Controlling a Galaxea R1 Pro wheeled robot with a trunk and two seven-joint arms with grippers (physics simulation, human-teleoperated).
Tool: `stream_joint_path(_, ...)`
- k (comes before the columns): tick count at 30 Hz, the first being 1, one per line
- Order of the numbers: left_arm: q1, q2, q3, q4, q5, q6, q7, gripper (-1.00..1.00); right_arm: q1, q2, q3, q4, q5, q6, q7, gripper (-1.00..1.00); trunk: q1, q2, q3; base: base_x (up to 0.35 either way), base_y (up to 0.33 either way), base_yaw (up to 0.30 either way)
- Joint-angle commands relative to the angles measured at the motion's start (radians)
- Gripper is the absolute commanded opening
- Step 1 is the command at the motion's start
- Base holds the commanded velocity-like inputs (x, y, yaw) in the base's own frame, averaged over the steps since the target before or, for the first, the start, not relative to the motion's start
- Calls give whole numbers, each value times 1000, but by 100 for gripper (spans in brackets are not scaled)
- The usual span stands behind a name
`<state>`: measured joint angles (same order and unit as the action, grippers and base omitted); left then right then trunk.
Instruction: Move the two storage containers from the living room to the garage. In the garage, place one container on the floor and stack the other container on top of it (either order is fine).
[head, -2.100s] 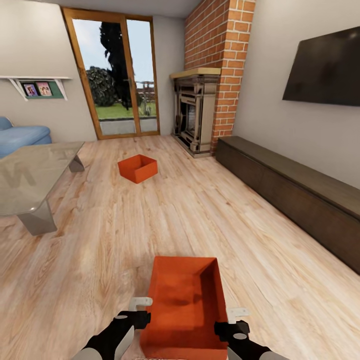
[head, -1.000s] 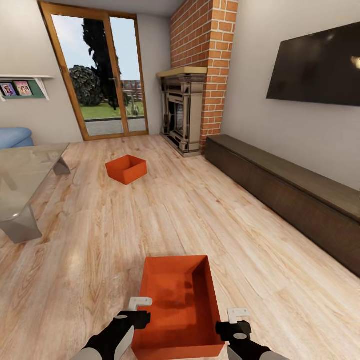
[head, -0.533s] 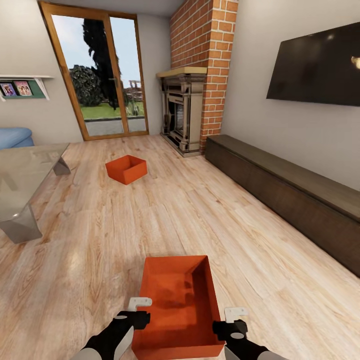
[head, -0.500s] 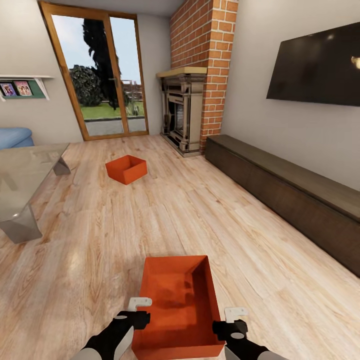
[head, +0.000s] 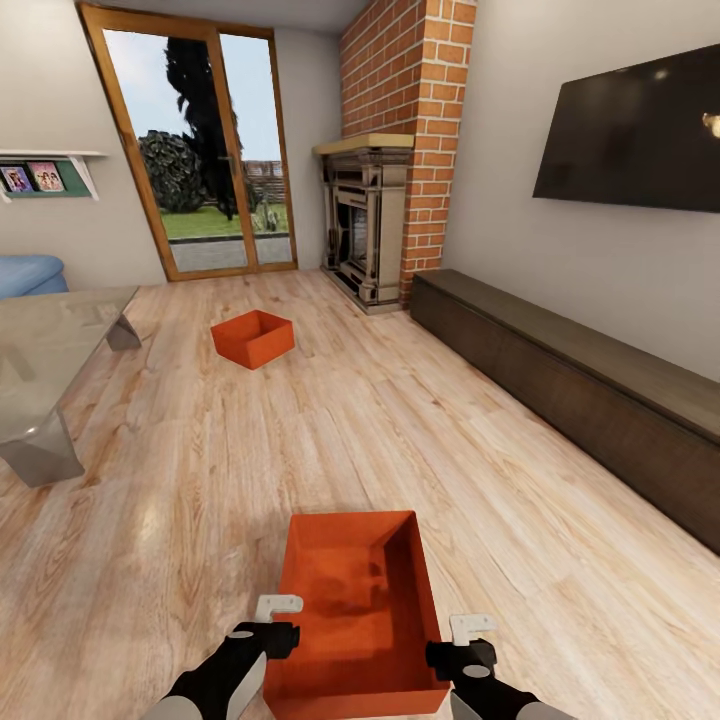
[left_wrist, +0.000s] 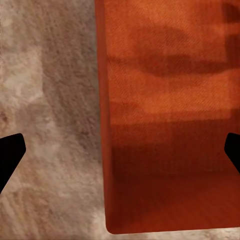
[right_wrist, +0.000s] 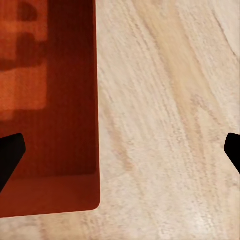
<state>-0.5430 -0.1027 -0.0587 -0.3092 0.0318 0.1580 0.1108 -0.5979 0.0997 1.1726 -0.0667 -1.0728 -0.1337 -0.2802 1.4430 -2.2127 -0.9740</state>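
Note:
I am in the living room. One red-orange storage container (head: 355, 610) sits on the wood-plank flooring right in front of me, open top up. My left gripper (head: 278, 622) hangs open at its left wall, which runs between the two fingertips in the left wrist view (left_wrist: 120, 152). My right gripper (head: 468, 640) is open at the right wall, straddling that rim (right_wrist: 120, 152). The second storage container (head: 253, 338) stands farther off, near the glazed doors. The garage and its floor are out of view.
A glass-topped low table (head: 40, 370) stands at the left, with the blue sofa (head: 25, 275) behind it. A long dark cabinet (head: 590, 390) runs along the right wall under a TV (head: 635, 135). A brick fireplace (head: 375, 220) is at the back.
Two seconds ago the whole view shifted as the camera turned. Since a second ago the right gripper has stayed in place at the near container. The containers have not moved.

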Motion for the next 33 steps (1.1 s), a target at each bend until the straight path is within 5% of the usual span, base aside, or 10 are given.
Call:
stream_joint_path(1, 0, 1, -6, -2, 3, 6, 6, 100, 0, 0, 9, -1, -10, -3, -4, 100, 0, 0, -1, 0, 0, 0)
stream_joint_path(33, 0, -4, -5, -14, 5, 8, 7, 100, 0, -5, 8, -1, -10, -6, -2, 100, 0, 0, -1, 71, 3, 0)
